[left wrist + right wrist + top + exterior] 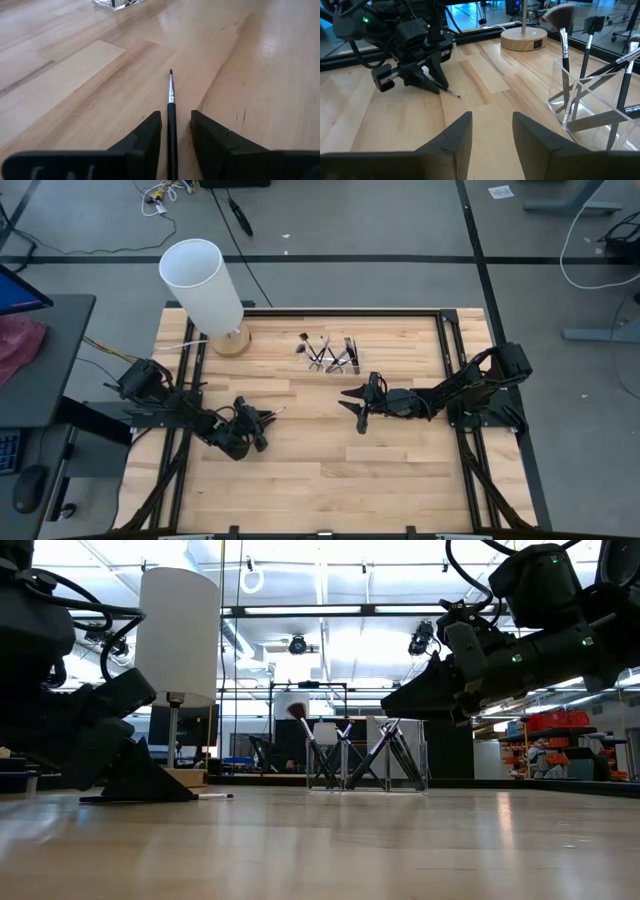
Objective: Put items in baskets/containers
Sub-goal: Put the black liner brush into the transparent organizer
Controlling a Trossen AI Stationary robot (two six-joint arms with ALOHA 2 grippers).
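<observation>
Left gripper [172,135] sits low on the wooden table [400,470], fingers narrowed beside one thin brush [171,107] lying flat between them, not clearly clamped; its long axis runs straight out from the fingers, dark tip pointing away. Right gripper [358,412], half open and empty, hovers near the clear holder [335,358], where several brushes stand crossed. One white lamp [205,290] stands at the table's back; a lit workshop lies behind.

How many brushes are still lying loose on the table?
1 that I can see: a thin brush lies between the left gripper's fingers. The others stand in the clear holder; an arm might hide more.
</observation>
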